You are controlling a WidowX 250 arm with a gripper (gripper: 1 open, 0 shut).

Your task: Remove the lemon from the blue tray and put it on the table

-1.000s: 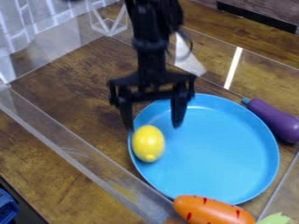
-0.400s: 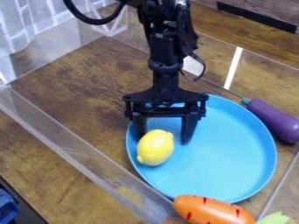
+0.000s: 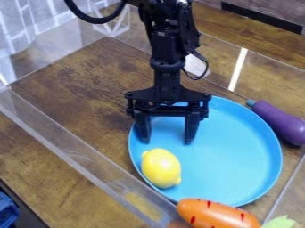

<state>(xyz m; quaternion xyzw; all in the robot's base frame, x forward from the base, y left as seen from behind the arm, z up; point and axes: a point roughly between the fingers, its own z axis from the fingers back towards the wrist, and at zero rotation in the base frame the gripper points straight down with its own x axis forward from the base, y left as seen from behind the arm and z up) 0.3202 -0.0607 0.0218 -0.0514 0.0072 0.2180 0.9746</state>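
Observation:
The lemon [image 3: 161,167] lies on the left front part of the blue tray [image 3: 238,151], close to its rim. My gripper [image 3: 166,136] hangs straight down just behind the lemon, open, with its two black fingers spread wide and nothing between them. Its fingertips stand low over the tray's left side and are apart from the lemon. The wooden table [image 3: 84,85] stretches out to the left of the tray.
A purple eggplant [image 3: 284,123] lies off the tray's right rim. An orange carrot [image 3: 218,215] rests at the tray's front edge. A clear acrylic wall [image 3: 71,156] runs along the table's left front, close to the tray.
The lemon has shifted toward the tray's front rim. My gripper has sunk a little and stayed open.

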